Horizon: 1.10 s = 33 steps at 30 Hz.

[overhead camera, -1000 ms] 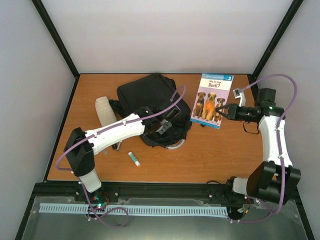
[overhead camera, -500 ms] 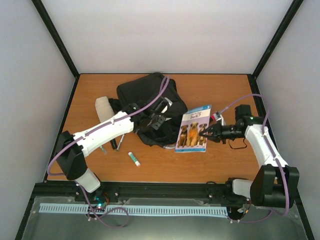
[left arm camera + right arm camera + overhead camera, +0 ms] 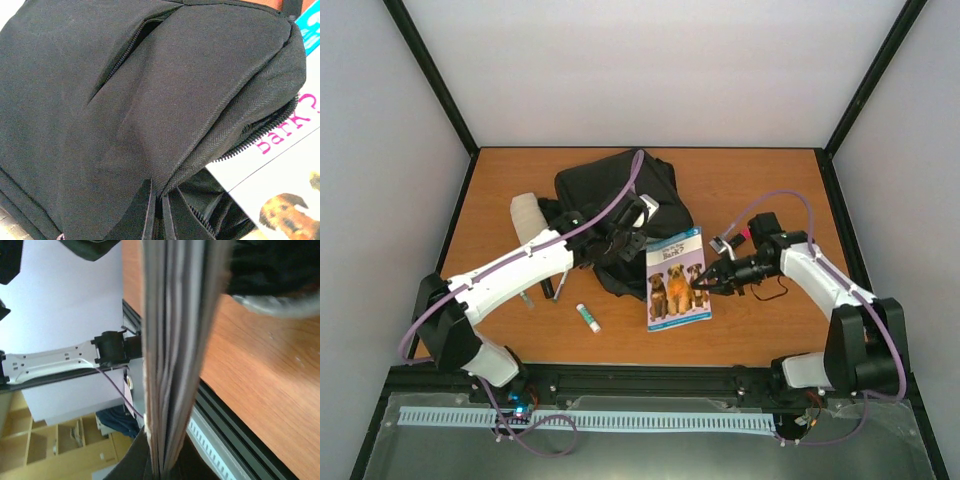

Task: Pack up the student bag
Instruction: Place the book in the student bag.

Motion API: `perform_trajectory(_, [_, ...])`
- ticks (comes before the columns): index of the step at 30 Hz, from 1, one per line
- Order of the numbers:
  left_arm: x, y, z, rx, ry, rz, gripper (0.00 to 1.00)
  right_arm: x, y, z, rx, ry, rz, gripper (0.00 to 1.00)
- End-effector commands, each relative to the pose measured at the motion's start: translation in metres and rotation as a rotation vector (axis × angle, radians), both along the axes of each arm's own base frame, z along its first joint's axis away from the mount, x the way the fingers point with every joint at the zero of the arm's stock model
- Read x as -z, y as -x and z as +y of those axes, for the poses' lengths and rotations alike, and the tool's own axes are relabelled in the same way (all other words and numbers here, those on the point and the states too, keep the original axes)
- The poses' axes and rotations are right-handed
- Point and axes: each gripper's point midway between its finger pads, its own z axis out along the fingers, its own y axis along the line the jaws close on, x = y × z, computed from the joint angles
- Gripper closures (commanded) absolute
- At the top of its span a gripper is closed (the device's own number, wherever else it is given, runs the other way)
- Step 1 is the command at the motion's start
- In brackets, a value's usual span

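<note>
Presently the student bag (image 3: 610,190) is lying slumped at the rear centre of the table (image 3: 770,180), with its zip mouth (image 3: 260,134) facing the right arm. The left gripper (image 3: 625,240) is clenching a fold of the bag's fabric beside that mouth. In its wrist view the black cloth is bunching where the jaws meet, evidently to lift the flap and hold the mouth agape.

The right gripper (image 3: 708,284) is clamping the right-hand edge of a children's book (image 3: 677,280), which is showing edge-on in its wrist view. It is holding the book tilted, its top corner touching the bag's opening, judged to be lined up for sliding inside. Insertion is not yet done.

A glue stick (image 3: 588,317) and a dark pen (image 3: 553,288) are lying just in front of the bag, apart from both grippers, presumably awaiting packing.
</note>
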Motion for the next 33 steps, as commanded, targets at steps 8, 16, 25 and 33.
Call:
perform_trajectory(8, [-0.046,-0.006,-0.004,-0.007,0.118,-0.117,0.99,-0.019,-0.029,0.051,-0.207,-0.190,-0.109,0.97])
perform_trajectory(16, [-0.043,-0.012,0.002,-0.048,0.112,-0.103,0.99,0.014,-0.029,0.062,-0.254,-0.190,-0.084,0.97])
perform_trajectory(25, [-0.043,-0.009,0.001,-0.025,0.113,-0.099,0.99,0.038,-0.039,0.070,-0.280,-0.249,-0.118,0.97])
perform_trajectory(33, [-0.041,-0.007,0.000,-0.013,0.114,-0.089,0.99,0.050,-0.065,0.076,-0.246,-0.168,-0.104,0.97])
